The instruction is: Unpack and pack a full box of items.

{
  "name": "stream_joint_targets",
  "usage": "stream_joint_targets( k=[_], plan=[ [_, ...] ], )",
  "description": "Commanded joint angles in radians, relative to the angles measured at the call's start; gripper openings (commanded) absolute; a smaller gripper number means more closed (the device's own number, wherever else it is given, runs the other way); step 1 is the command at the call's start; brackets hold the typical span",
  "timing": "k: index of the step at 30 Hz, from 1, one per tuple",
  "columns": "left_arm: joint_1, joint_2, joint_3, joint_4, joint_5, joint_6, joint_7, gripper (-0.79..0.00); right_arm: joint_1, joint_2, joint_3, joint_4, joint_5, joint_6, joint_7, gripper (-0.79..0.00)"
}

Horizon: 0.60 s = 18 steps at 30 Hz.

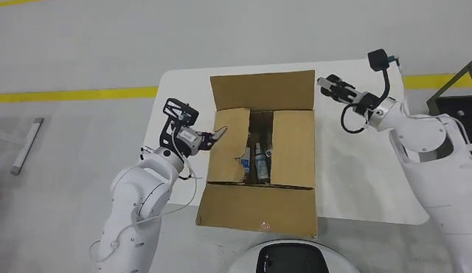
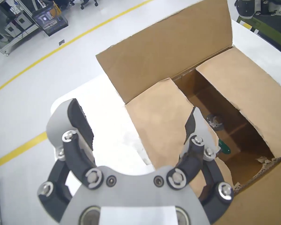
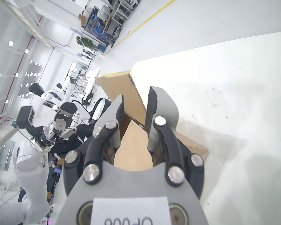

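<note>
From the top view, the open cardboard box (image 1: 254,206) sits in the middle of the white worktop (image 1: 361,177). Its far flap stands up and its near flap is folded out toward the robot. The two side flaps lie partly inward and leave a slot that runs from the far side to the near side. A bottle (image 1: 260,162) lies in that slot among other small items, its long axis along the slot. The left tool (image 1: 217,136) hangs at the box's left side flap with its fingers spread. The right tool (image 1: 324,83) is just off the box's far right corner, above the worktop.

In the left wrist view, the left tool (image 2: 133,108) is wide open and holds nothing. One finger is over the worktop (image 2: 121,146) and the other over the torn edge of the left side flap (image 2: 154,118). Deep in the box (image 2: 178,47), a green item (image 2: 224,148) shows on the floor.

In the right wrist view, the right tool (image 3: 137,99) has its fingers parted by a narrow gap and grips nothing. It points toward a corner of the box (image 3: 117,83), beside bare worktop (image 3: 213,71).
</note>
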Motion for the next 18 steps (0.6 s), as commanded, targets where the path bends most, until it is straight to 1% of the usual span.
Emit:
stream_joint_targets(
  k=[1,9,11,13,14,15,16,18],
  plan=[
    [0.0,0.001,0.0,0.001,0.001,0.003,0.001,0.0,0.006,0.001,-0.011,0.012,-0.009,-0.007,0.009,0.0],
    [-0.006,0.003,0.003,0.007,-0.006,0.007,0.003,0.0,0.036,-0.002,-0.064,0.064,-0.035,-0.033,0.014,0.0],
    [-0.007,0.003,0.002,0.01,-0.01,0.01,0.003,0.0,0.047,-0.003,-0.078,0.076,-0.039,-0.049,0.02,-0.028],
    [-0.007,0.003,0.002,0.01,-0.01,0.01,0.003,0.0,0.059,-0.004,-0.092,0.093,-0.044,-0.059,0.024,-0.163],
    [-0.007,0.003,0.002,0.01,-0.01,0.01,0.003,0.0,0.065,-0.005,-0.1,0.102,-0.047,-0.062,0.027,-0.397],
    [-0.007,0.003,0.002,0.01,-0.01,0.01,0.003,0.0,0.072,-0.005,-0.108,0.109,-0.051,-0.066,0.03,-0.496],
    [-0.007,0.003,0.002,0.01,-0.01,0.01,0.003,0.0,0.078,-0.006,-0.115,0.115,-0.05,-0.071,0.031,-0.526],
    [-0.007,0.003,0.002,0.01,-0.01,0.01,0.003,0.0,0.089,-0.008,-0.126,0.128,-0.053,-0.074,0.028,-0.634]
  ],
)
